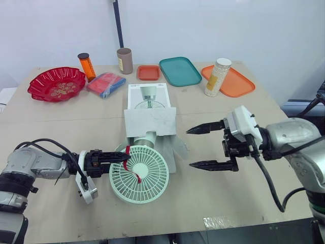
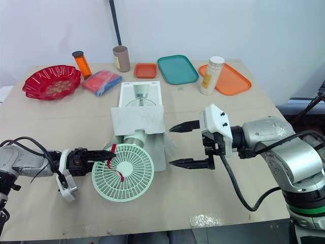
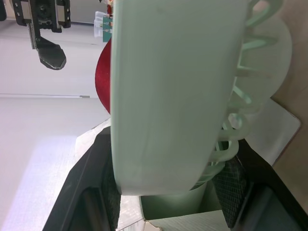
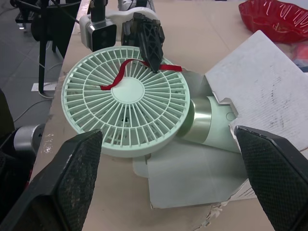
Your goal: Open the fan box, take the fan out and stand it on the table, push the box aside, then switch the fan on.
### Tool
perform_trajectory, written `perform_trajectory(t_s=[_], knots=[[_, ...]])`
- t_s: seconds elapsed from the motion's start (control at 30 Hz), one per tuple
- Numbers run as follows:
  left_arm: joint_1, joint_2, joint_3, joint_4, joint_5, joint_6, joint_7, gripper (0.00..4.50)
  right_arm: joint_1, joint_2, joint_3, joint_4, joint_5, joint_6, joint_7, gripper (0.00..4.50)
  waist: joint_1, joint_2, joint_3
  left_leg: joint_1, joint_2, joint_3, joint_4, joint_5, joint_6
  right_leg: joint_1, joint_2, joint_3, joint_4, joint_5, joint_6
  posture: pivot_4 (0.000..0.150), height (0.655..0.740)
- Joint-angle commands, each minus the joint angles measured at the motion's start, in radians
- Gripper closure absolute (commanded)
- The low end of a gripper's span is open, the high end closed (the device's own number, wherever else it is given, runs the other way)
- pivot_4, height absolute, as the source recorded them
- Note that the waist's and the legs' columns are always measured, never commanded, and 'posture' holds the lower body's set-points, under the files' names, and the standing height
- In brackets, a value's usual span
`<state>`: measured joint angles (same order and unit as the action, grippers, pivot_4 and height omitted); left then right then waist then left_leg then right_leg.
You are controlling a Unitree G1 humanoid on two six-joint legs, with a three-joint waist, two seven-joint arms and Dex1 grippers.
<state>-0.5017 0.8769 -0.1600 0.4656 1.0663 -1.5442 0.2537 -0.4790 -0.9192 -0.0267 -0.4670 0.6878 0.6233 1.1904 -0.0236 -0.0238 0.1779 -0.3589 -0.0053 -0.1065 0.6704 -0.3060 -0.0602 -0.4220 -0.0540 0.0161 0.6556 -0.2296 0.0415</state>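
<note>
1. At mid-table, w/ its mouth toward the robot, lay a flat white cardboard fan box. Its flaps were spread open, so step 1 looked done.
2. Pale green round plastic fan was approx. half out. Its slatted grille head was held up over the tan tabletop just in front of the box. Its cylindrical neck ran back into the opening, base hidden inside.
3. Left gripper was clenched on the fan's smooth rim, one finger on each face, by a thin red ribbon on the grille.
4. Right gripper hung beside the box's right flap, fingers spread wide, holding nothing.
5. Left to do, by my reading: pull fan clear, stand it up, push box aside, switch on.
6. Textures: matte, scuffed card; rigid plastic w/ fine radial ribs.
</note>
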Motion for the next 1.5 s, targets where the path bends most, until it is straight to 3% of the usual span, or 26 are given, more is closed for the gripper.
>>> perform_trajectory(t_s=[0.03, 0.37, 0.53, 0.7, 0.97, 1.17, 1.5], knots=[[-0.005, 0.015, 0.008, -0.01, -0.057, -0.004, 0.003, 2.45, -0.02, -0.004, -0.042, -0.018, 0.049, 0.019, -0.006, 0.0, 0.0, 0.0, 0.0, 0.0, 0.0, 0.0, 0.0, 0.0, 0.0, 0.0, 0.0, 0.0, 0.0, 0.0, 0.0, 0.15, 0.7255], [-0.002, 0.031, -0.005, -0.021, -0.188, -0.01, -0.073, 2.47, -0.023, -0.006, -0.03, -0.016, 0.031, 0.004, -0.003, 0.0, 0.0, 0.0, 0.0, 0.0, 0.0, 0.0, 0.0, 0.0, 0.0, 0.0, 0.0, 0.0, 0.0, 0.0, 0.0, 0.15, 0.7255], [-0.022, 0.069, -0.062, -0.037, -0.385, 0.036, -0.149, 2.47, -0.021, 0.003, -0.029, -0.016, 0.024, -0.001, -0.01, 0.0, 0.0, 0.0, 0.0, 0.0, 0.0, 0.0, 0.0, 0.0, 0.0, 0.0, 0.0, 0.0, 0.0, 0.0, 0.0, 0.15, 0.7255], [-0.054, 0.123, -0.13, -0.109, -0.676, 0.178, -0.269, 2.47, -0.021, 0.012, -0.031, -0.013, 0.024, -0.003, -0.023, 0.0, 0.0, 0.0, 0.0, 0.0, 0.0, 0.0, 0.0, 0.0, 0.0, 0.0, 0.0, 0.0, 0.001, 0.0, 0.0, 0.15, 0.7255], [0.004, 0.19, -0.13, -0.227, -0.916, 0.276, -0.438, 2.47, -0.033, 0.026, -0.03, 0.004, 0.017, 0.0, -0.052, 0.0, -0.001, 0.0, 0.0, 0.0, 0.0, 0.0, 0.0, 0.0, 0.001, -0.001, 0.0, 0.0, 0.001, 0.0, 0.0, 0.15, 0.7255], [0.093, 0.226, -0.075, -0.325, -1.017, 0.332, -0.532, 2.47, -0.034, 0.032, -0.025, 0.01, 0.007, -0.006, -0.056, 0.0, -0.001, 0.0, 0.0, 0.0, 0.0, 0.0, 0.0, 0.0, 0.001, -0.001, 0.0, 0.001, 0.001, 0.0, 0.0, 0.15, 0.7255], [0.343, 0.252, 0.053, -0.481, -1.053, 0.345, -0.609, 2.47, -0.006, 0.03, -0.025, -0.001, -0.003, -0.02, -0.051, 0.0, -0.001, 0.0, 0.0, 0.0, 0.0, 0.0, 0.0, -0.001, 0.001, -0.001, 0.0, 0.001, 0.001, 0.0, 0.0, 0.15, 0.7255]])
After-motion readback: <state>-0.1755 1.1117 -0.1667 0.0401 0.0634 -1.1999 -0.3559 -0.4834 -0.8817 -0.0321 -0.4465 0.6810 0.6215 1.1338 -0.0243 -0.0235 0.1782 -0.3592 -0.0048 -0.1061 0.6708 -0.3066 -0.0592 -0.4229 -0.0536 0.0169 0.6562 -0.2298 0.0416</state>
